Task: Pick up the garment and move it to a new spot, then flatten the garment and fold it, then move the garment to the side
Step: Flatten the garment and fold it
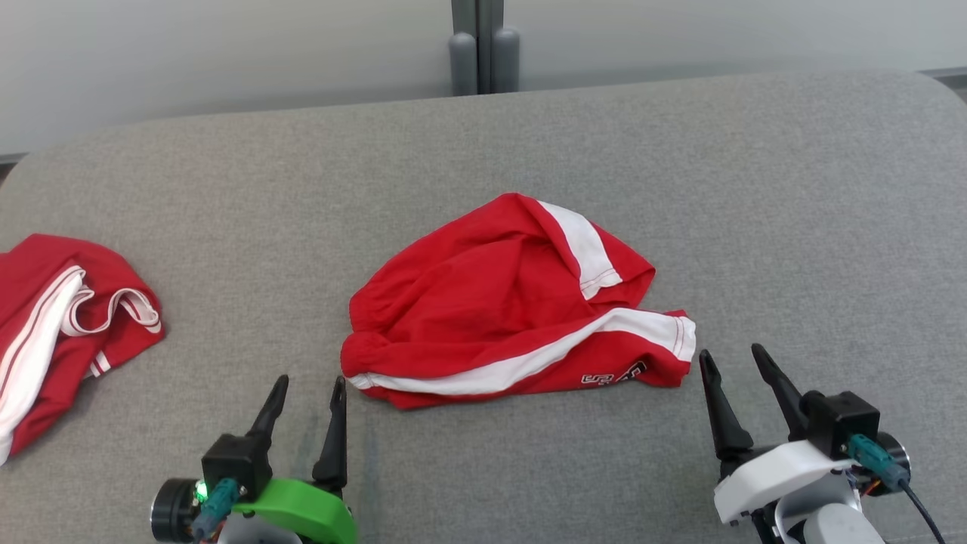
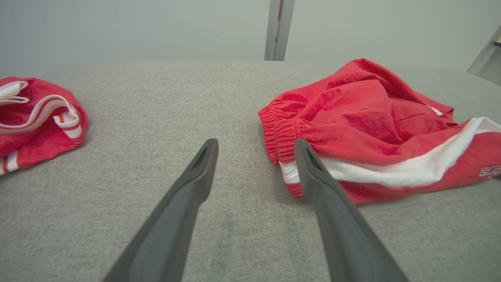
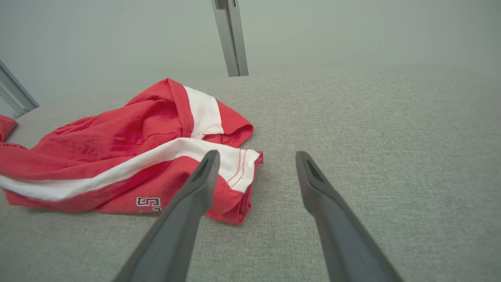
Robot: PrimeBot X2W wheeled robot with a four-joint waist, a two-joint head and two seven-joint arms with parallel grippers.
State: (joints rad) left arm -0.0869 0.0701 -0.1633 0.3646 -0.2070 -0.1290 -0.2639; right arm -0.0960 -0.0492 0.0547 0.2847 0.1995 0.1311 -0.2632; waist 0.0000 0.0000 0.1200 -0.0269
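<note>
Red shorts, judged light and limp, are bunched around the surface's middle, waistband and hem offered to left gripper and right gripper, both spread empty.

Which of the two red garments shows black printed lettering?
The red shorts in the middle, lettered near the hem; the striped garment at the left edge shows none.
</note>
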